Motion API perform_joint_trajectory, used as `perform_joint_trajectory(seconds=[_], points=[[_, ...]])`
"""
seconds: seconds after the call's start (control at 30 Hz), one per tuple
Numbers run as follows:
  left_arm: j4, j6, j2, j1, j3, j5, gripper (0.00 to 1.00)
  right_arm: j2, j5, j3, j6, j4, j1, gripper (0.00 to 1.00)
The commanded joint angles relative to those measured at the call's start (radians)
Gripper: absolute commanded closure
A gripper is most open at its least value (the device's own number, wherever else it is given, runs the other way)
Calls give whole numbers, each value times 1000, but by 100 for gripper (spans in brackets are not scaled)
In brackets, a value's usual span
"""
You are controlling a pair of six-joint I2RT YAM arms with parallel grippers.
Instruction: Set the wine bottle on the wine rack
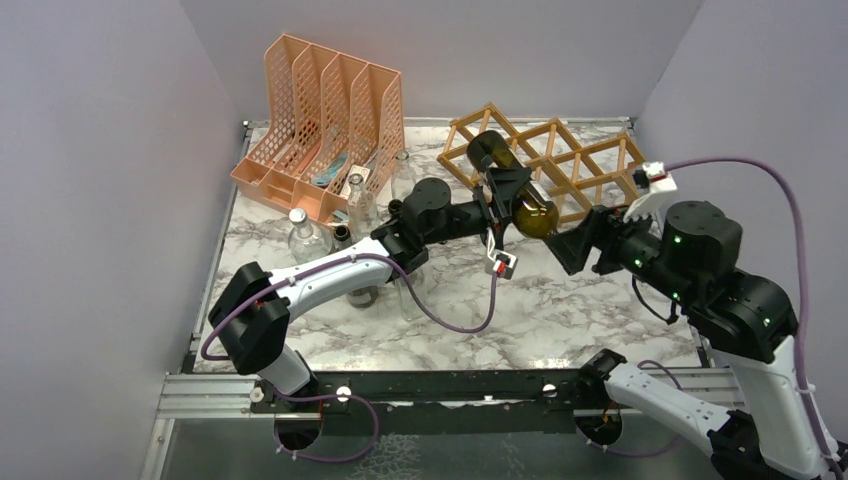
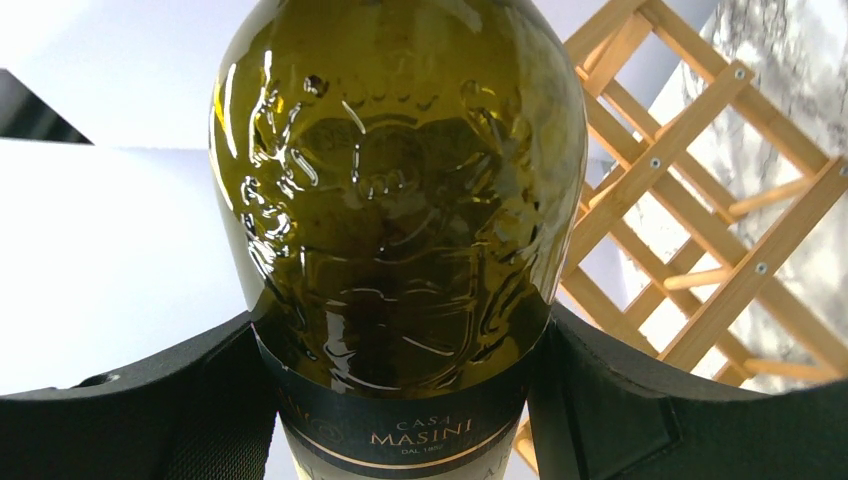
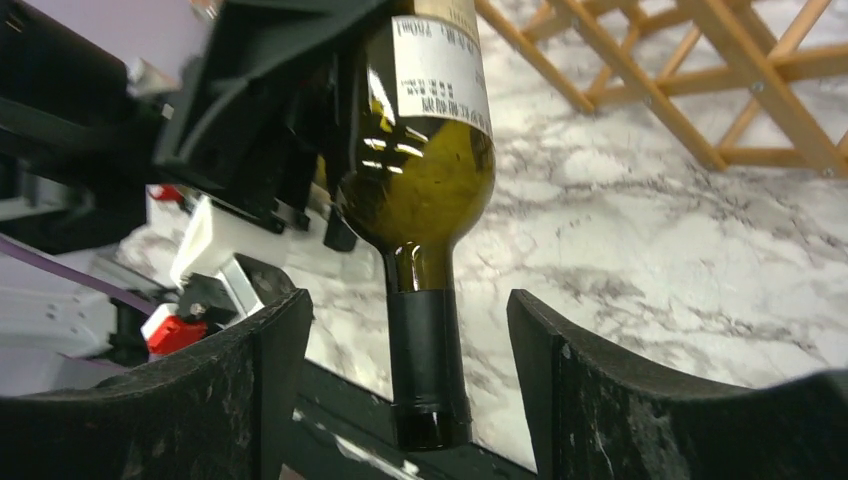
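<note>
The dark green wine bottle [image 1: 520, 195] hangs tilted above the marble table, base toward the back and neck toward the front right. My left gripper [image 1: 508, 188] is shut on its body; in the left wrist view both black pads press the bottle [image 2: 400, 200] at its label. My right gripper [image 1: 572, 243] is open around the neck. In the right wrist view the black-capped neck [image 3: 425, 370] stands between the fingers [image 3: 250, 390] with a gap on each side. The tan wooden wine rack [image 1: 575, 160] lies just behind the bottle, also seen as a lattice [image 2: 690, 200] and slats [image 3: 700, 80].
A peach-orange mesh file organizer [image 1: 320, 120] stands at the back left. Clear glass bottles [image 1: 305, 235] and jars [image 1: 358, 195] crowd the table beside the left arm. Lilac walls close in the left, back and right sides.
</note>
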Motion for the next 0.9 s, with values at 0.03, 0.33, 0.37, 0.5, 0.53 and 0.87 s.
perform_joint_trajectory(seconds=[0.03, 0.33, 0.37, 0.5, 0.53, 0.87], points=[[38, 254, -32, -4, 11, 16, 100, 7, -49, -75, -13, -48, 7, 28], [-3, 323, -52, -13, -9, 36, 100, 30, -97, -223, -9, 53, 7, 39], [-8, 324, -53, -14, -8, 37, 100, 37, -102, -234, -9, 65, 6, 39], [-24, 324, -60, -16, -7, 41, 100, 63, -122, -279, -8, 127, 7, 40], [-26, 323, -61, -17, -5, 40, 100, 69, -127, -289, -9, 141, 6, 40], [-58, 301, -64, -19, 21, 35, 100, 98, -155, -368, 3, 204, 6, 43]])
